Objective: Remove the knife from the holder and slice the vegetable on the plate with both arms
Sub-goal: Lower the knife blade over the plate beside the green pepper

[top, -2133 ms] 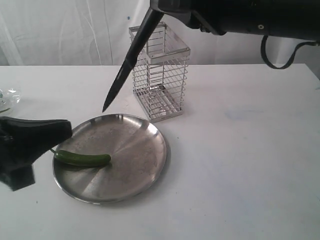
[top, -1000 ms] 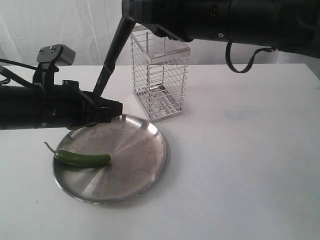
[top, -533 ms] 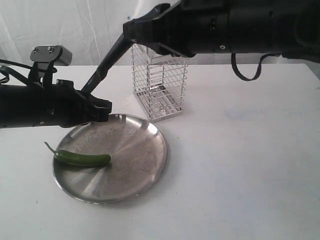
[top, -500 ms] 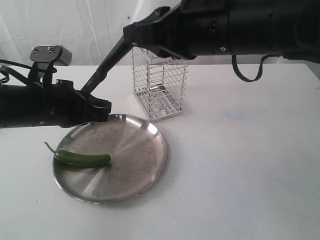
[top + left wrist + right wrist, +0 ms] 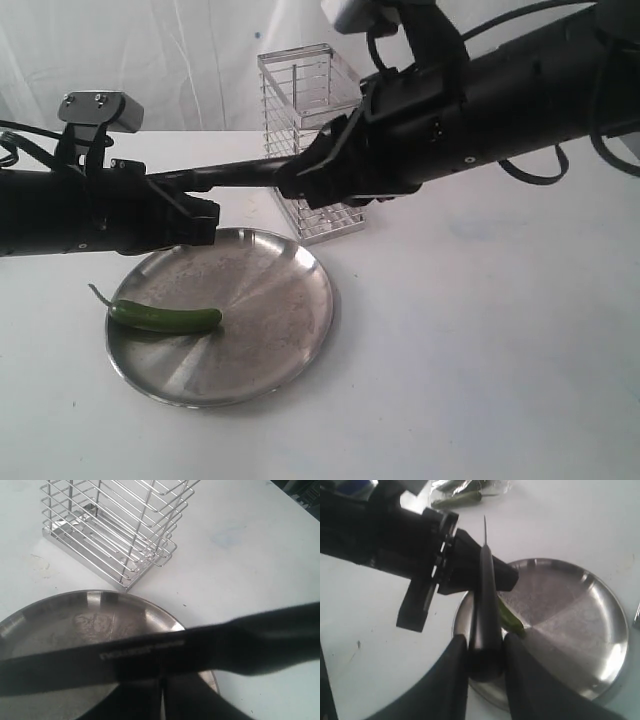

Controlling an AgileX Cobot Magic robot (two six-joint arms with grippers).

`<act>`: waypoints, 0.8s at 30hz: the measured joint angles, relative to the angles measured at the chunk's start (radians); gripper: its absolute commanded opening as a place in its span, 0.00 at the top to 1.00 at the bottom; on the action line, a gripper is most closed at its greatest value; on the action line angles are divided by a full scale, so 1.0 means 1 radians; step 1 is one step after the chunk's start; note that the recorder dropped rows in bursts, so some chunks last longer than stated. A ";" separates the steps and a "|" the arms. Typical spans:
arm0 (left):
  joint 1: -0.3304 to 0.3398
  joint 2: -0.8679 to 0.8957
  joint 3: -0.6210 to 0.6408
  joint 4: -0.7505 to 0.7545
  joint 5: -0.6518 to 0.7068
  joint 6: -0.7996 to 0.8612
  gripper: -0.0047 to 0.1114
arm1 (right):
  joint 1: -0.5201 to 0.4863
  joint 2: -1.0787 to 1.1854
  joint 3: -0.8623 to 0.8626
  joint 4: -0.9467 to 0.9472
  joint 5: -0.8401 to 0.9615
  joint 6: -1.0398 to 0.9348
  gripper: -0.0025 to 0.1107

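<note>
My right gripper [image 5: 297, 186] [image 5: 485, 645] is shut on the black handle of the knife [image 5: 225, 176] [image 5: 485, 587]. The knife lies almost level, its blade reaching left across the tips of my left gripper [image 5: 205, 214] [image 5: 161, 680]. That gripper is shut, hovers over the far left rim of the steel plate [image 5: 270, 330] [image 5: 55, 625], and holds nothing that I can see. The knife [image 5: 150, 652] crosses right in front of its fingers. The green chili [image 5: 165, 318] [image 5: 511, 618] lies on the plate's left part. The wire holder [image 5: 300, 85] [image 5: 115, 525] stands behind, partly hidden by the right arm.
A clear bag of green chilies [image 5: 465, 496] lies on the white table beyond the left arm. The left arm's grey camera box [image 5: 100, 108] sticks up above it. White cloth hangs behind the table.
The right arm has come down and swung the knife from a steep tilt to nearly level, over the left gripper. The left arm, chili and plate stayed put over the last second.
</note>
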 measured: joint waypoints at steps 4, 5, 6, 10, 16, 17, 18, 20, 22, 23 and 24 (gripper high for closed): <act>0.000 0.000 0.000 0.000 0.000 0.004 0.96 | 0.000 0.000 0.000 -0.059 0.040 0.034 0.93; 0.000 0.000 0.000 0.000 0.000 0.004 0.96 | 0.000 0.000 0.000 -0.064 0.045 0.036 0.93; 0.000 0.000 0.000 0.000 0.000 0.006 0.96 | 0.000 0.004 0.000 -0.080 0.063 0.044 0.93; 0.000 0.000 0.000 0.000 0.002 0.006 0.96 | 0.000 0.025 0.038 -0.112 0.100 0.072 0.93; 0.000 0.000 0.000 0.000 0.000 0.008 0.96 | 0.000 0.089 0.077 -0.123 0.116 0.075 0.93; 0.000 0.000 0.000 0.000 0.000 0.008 0.96 | 0.000 0.091 0.077 -0.123 0.102 0.073 0.93; 0.000 0.000 0.000 0.000 -0.002 0.008 0.96 | 0.000 0.091 0.077 -0.123 0.091 0.074 0.95; 0.000 0.000 0.000 0.000 -0.002 0.008 0.96 | 0.001 0.091 0.077 -0.123 0.052 0.083 0.98; 0.000 0.000 0.000 0.000 -0.002 0.008 0.96 | 0.001 0.089 0.077 -0.123 0.022 0.099 0.98; 0.000 0.000 0.000 0.000 -0.002 0.008 0.96 | 0.001 0.087 0.077 -0.123 0.013 0.106 0.98; 0.000 0.000 0.000 0.000 -0.002 0.008 0.96 | 0.001 0.087 0.077 -0.123 0.007 0.116 0.98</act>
